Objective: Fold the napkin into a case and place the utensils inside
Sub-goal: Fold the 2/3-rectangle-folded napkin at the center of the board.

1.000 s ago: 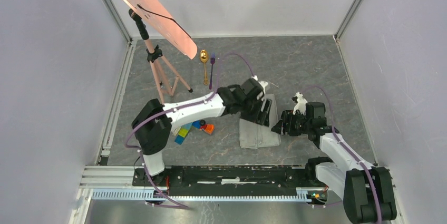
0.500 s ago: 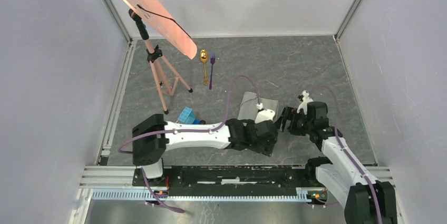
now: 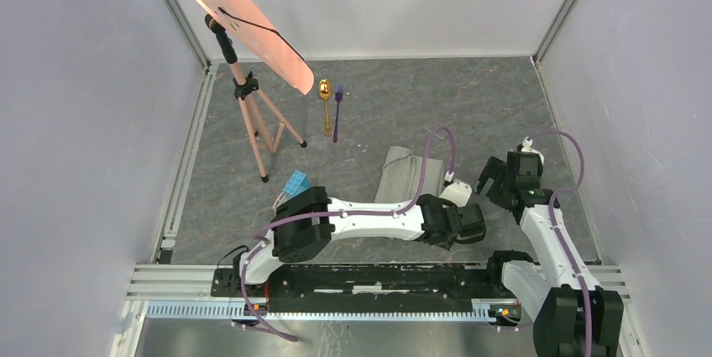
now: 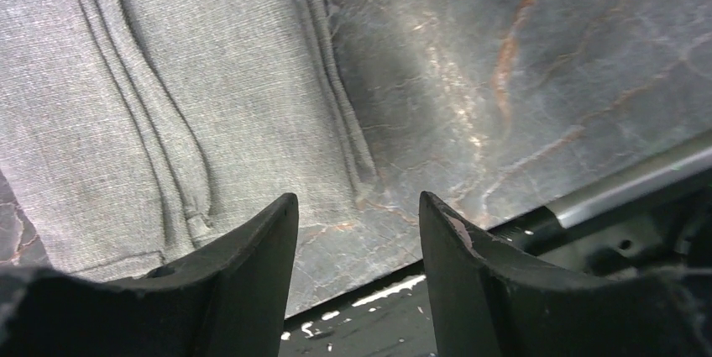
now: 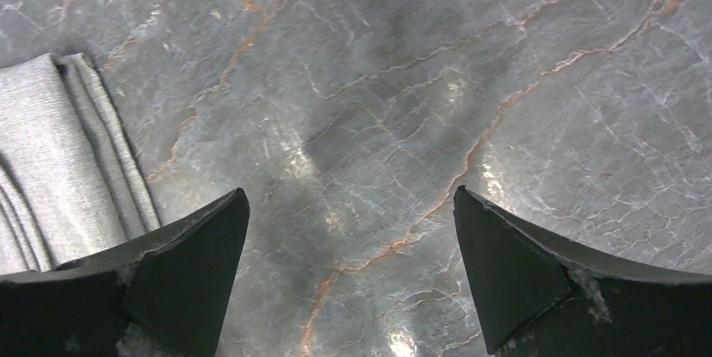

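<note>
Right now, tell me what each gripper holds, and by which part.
Nothing. The left gripper is open above the edge of the napkin; the right gripper is wide open over the table.

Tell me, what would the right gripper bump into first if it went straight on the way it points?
Probably the bare grey marble-patterned tabletop. The open right gripper aims down at it, with nothing between its fingers. The folded grey-green cloth napkin lies off to one side, outside that line.

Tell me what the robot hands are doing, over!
Left gripper open, empty, above edge of folded napkin. Right gripper open, empty, over bare table. Spoon and fork lie far off, outside napkin. Nothing lies between.
</note>
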Controlling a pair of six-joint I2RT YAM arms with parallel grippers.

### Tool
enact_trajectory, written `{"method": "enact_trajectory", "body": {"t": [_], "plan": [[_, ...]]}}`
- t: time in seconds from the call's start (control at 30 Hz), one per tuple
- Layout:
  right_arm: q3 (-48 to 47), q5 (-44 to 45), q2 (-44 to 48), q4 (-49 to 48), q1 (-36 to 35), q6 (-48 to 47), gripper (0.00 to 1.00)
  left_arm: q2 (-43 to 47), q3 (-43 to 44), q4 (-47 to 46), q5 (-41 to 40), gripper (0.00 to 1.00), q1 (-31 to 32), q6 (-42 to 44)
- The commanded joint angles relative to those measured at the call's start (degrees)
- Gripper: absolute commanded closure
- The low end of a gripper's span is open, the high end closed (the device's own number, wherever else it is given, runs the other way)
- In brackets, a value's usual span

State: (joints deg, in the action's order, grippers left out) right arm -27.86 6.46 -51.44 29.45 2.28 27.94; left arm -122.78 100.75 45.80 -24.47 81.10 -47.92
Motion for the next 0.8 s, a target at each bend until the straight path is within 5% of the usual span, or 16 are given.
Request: {"method": "enact_trajectory", "body": {"t": [0.0, 0.5, 0.77], "plan": [[-1.9, -0.8, -0.9, 0.2, 1.7, -2.3, 0.02, -2.0, 3.4, 4.2, -3.1, 0.38, 0.1, -0.5], [1.2, -4.1, 2.3, -4.7, 1.6, -7.3, 0.05, -8.9, 5.4, 5.8, -2.3, 0.48, -0.3, 0.2], [4.2, -12.6, 1.1, -9.9, 1.4, -11.0, 0.04, -4.0, 0.4, 5.1, -4.3, 0.88, -0.9, 1.5]]}}
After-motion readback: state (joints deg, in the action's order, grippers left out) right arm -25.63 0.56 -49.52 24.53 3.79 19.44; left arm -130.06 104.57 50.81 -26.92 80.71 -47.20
